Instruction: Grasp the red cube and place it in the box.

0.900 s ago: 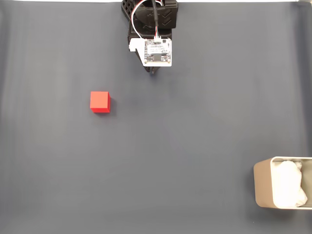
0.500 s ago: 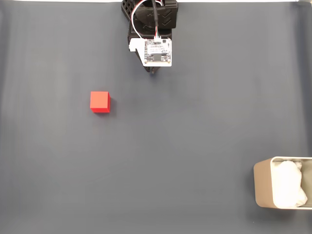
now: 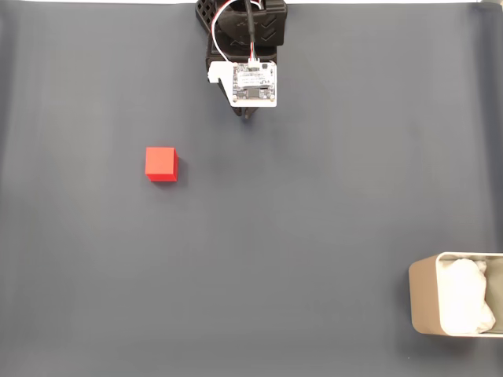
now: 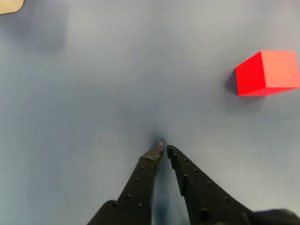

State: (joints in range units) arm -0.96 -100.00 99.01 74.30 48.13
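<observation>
The red cube [image 3: 161, 164] sits alone on the dark grey mat, left of centre in the fixed view; the wrist view has the cube [image 4: 268, 73] at the right edge. My gripper [image 3: 248, 115] hangs at the top centre of the fixed view under its white circuit board, well to the right of and above the cube. In the wrist view the gripper [image 4: 164, 149] has its black fingers nearly touching, shut on nothing. The beige box [image 3: 422, 302] with white padding lies at the bottom right corner; a corner of the box [image 4: 9, 5] shows at the top left of the wrist view.
The dark grey mat [image 3: 314, 220] covers the whole table, with wide open surface between the cube, the arm and the box. The arm's black base [image 3: 244, 23] stands at the top edge.
</observation>
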